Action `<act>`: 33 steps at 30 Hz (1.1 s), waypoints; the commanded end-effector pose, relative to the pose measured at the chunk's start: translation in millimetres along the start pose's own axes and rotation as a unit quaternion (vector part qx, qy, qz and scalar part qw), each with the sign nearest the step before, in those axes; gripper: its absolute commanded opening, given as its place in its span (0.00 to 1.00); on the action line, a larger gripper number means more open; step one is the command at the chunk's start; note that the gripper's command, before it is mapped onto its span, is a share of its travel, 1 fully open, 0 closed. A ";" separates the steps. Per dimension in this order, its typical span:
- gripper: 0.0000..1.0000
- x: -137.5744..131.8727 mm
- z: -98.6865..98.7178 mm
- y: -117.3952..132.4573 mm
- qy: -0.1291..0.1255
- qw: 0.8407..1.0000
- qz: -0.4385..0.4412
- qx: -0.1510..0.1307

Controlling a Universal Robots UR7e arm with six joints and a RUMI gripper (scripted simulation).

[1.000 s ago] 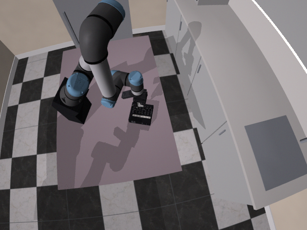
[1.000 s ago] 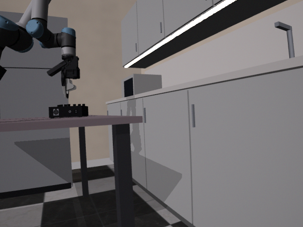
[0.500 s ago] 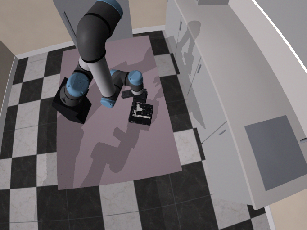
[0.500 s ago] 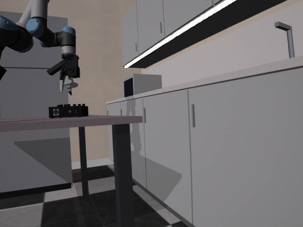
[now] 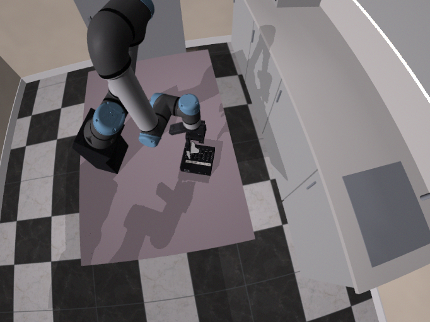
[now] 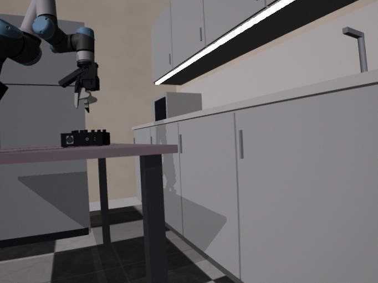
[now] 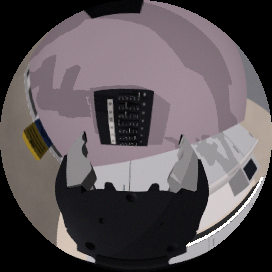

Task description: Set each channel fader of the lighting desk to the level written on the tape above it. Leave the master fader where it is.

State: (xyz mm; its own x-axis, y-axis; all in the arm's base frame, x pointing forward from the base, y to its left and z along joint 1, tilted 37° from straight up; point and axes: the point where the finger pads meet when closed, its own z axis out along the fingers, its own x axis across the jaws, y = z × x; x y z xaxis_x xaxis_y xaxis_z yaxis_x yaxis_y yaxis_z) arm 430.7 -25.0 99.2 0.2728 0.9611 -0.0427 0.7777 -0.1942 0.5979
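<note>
The black lighting desk point(image 5: 197, 170) point(image 6: 77, 139) point(image 7: 102, 116) lies flat on the table. A white tape strip point(image 5: 198, 162) point(image 7: 111, 122) runs across it. Beside the tape are several parallel fader tracks with small knobs; the writing and the exact fader levels are too small to read, and I cannot tell which is the master. My gripper point(image 5: 191, 154) point(image 6: 82, 109) point(image 7: 133, 133) is open and empty, its two pale fingers wide apart. It hangs above the desk, clear of it. In the top view its fingers cover part of the fader area.
The pinkish table point(image 5: 215, 218) point(image 6: 132, 149) bears the desk and the arm's black base point(image 5: 103, 157). A long counter point(image 5: 304, 67) with cabinets stands beyond the table's side. A tall grey cabinet point(image 5: 157, 17) stands at the back. A yellow object point(image 7: 36, 142) shows at the wrist view's left edge.
</note>
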 end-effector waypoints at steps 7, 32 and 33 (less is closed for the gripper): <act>1.00 -0.2 -28.0 0.3 0.001 1.000 0.000 0.001; 1.00 -0.2 -49.8 0.3 0.001 1.000 0.000 0.001; 1.00 -0.2 -49.8 0.3 0.001 1.000 0.000 0.001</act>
State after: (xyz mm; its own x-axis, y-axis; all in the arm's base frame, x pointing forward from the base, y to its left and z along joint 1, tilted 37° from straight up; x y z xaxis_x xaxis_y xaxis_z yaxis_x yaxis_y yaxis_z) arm 402.6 -15.5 138.8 0.2722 0.9613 -0.0419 0.7789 -0.1946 0.5962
